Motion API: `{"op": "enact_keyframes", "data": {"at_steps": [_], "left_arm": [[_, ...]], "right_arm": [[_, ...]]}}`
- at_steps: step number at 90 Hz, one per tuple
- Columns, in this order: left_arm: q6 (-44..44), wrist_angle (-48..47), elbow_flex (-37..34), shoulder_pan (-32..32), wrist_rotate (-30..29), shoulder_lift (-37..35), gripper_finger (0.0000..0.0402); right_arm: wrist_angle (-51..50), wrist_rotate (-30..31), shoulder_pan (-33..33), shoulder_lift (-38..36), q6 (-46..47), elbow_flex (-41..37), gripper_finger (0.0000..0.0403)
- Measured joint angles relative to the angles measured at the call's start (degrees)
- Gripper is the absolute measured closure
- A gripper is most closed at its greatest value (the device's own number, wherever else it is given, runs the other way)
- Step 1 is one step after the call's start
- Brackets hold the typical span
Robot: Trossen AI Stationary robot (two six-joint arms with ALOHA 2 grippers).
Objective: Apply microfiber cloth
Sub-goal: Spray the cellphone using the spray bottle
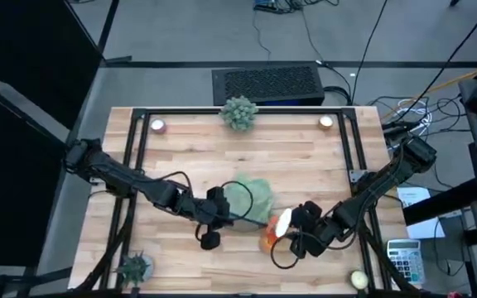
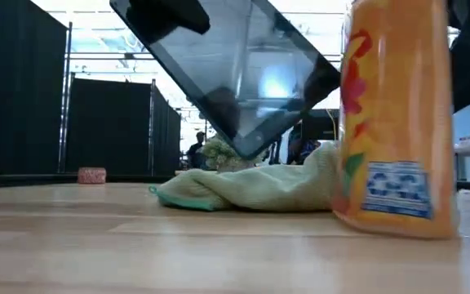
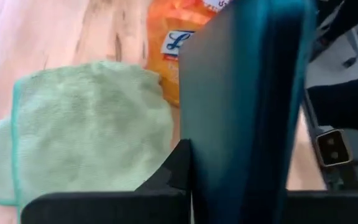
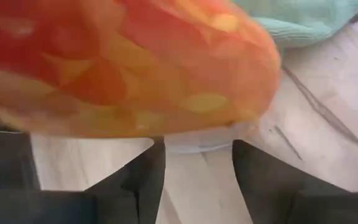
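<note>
The pale green microfiber cloth (image 1: pixel 253 197) (image 2: pixel 251 188) (image 3: pixel 86 137) lies rumpled on the table's middle. Over it my left gripper (image 1: pixel 215 209) is shut on a dark tablet (image 2: pixel 235 65) (image 3: pixel 247 106), which is lifted and tilted. An orange canister with a white lid (image 1: pixel 273 232) (image 2: pixel 394 122) (image 4: pixel 123 62) stands upright on the wood just right of the cloth. My right gripper (image 1: pixel 302 230) (image 4: pixel 197 155) is open right beside the canister. Whether its fingers touch the canister I cannot tell. My left gripper pinches the tablet between its two fingers, one on each flat face, near one edge (image 3: pixel 194 168). The tablet stands edge-on between the fingers. It is lifted clear of the table and tilted, its lowest corner (image 2: pixel 247 149) close above the cloth.
A round spiky plant ball (image 1: pixel 238 112) sits at the far edge, with a small unlit candle on either side (image 1: pixel 157 125) (image 1: pixel 326 122). A small spiky plant (image 1: pixel 135 266) stands near left, a pale ball (image 1: pixel 358 280) near right. Black frame rails (image 1: pixel 139 149) run along the table's sides.
</note>
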Motion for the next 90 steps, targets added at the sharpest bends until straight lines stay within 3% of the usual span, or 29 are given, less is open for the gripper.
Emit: {"op": "enact_keyframes", "data": {"at_steps": [27, 48, 67, 78, 90], "left_arm": [[-0.64, 0.22, 0.0, -0.72, 0.9, -0.04, 0.0394], [-0.15, -2.48, 0.0, -0.65, 0.05, -3.82, 0.0394], [1.54, -2.58, 0.02, -0.66, -1.53, -8.28, 0.0394], [2.41, -2.88, 0.01, -0.48, -2.52, -9.13, 0.0394], [2.44, -2.93, 0.01, -0.12, -2.54, -9.29, 0.0394]], "right_arm": [[-1.73, -1.8, -1.61, -1.23, -2.72, -0.02, 0.0234], [-5.06, -6.95, 3.01, -10.77, 3.86, -0.02, 0.0234], [-8.86, -2.0, 9.1, -12.31, 6.94, 0.0, 0.0231], [-11.83, 2.86, 10.04, -10.59, 9.71, -0.01, 0.0204], [-14.11, 3.79, 10.41, -9.96, 12.03, -0.02, 0.0146]]}}
